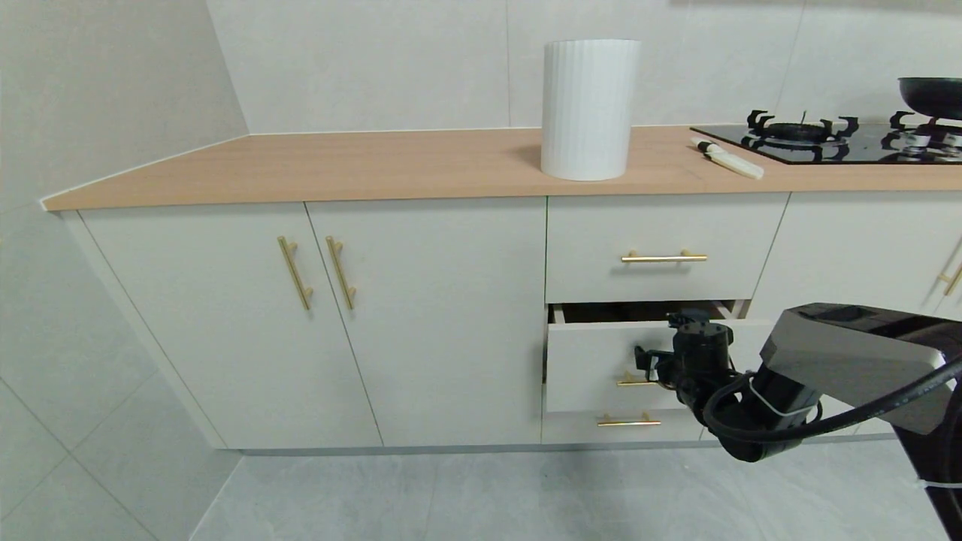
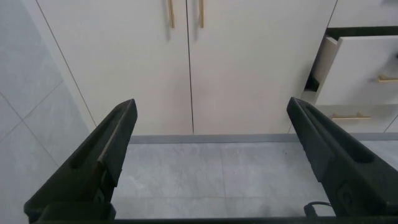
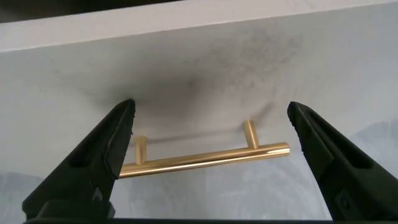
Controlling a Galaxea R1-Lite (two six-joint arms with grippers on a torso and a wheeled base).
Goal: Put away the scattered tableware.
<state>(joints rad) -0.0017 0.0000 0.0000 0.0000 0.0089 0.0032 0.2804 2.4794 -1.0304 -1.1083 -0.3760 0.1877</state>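
Wooden countertop (image 1: 376, 161), black gas hob (image 1: 827, 146) at its right end, dark pan (image 1: 932, 96) on a burner, two-door cupboard (image 1: 225, 323) below

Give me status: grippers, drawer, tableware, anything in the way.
Left gripper open, empty, low facing cabinet doors. Right gripper open at the handle of the middle drawer, drawer partly out. Utensil on the counter by the stove.

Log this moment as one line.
right claw: open, at drawer handle | middle drawer: partly open | left claw: open, facing cabinet doors
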